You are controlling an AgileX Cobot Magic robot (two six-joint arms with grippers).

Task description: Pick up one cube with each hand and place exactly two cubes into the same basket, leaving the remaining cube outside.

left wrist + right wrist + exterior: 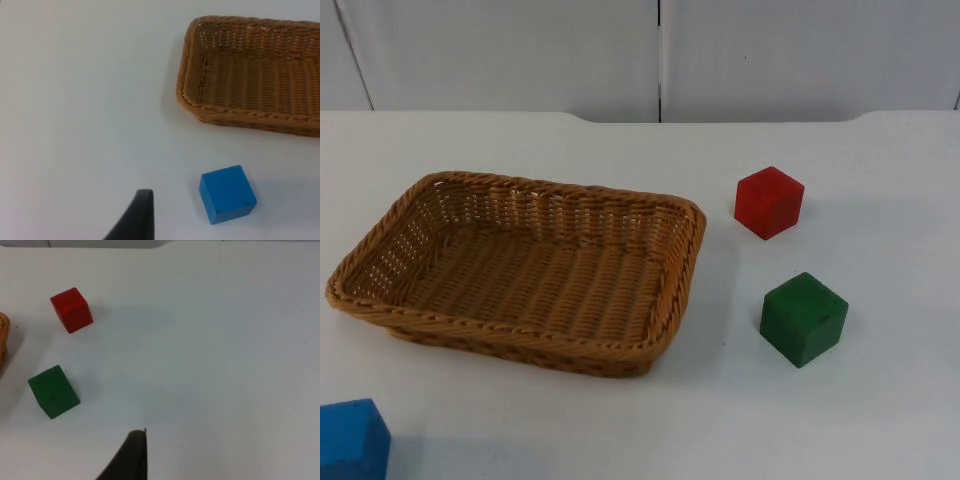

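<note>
A rectangular wicker basket [520, 270] sits on the white table top [880, 420], and nothing is in it yet; all three cubes lie outside. Taking the basket as the clock centre in the top view, the red cube [769, 202] stands at about 2 o'clock, apart from the rim, the green cube [804, 319] at about 4 o'clock, near the red one but not touching it, and the blue cube [353, 439] at about 8 o'clock, off the basket's near corner. From the left wrist view, the left gripper [131, 220] hangs above bare table with the blue cube just beside its fingertip; from the right wrist view, the right gripper [127, 457] hangs over the table with the green cube closer to it than the red. How wide either gripper stands I cannot tell, since one fingertip alone is seen of each. No cube is held, so the picks have yet to start. The risks I would judge: a jaw coming down on a cube's edge could push it aside; the green cube sits turned, so fingers closing on its corners could twist it loose; and a release near the low rim could let a cube drop outside.
</note>
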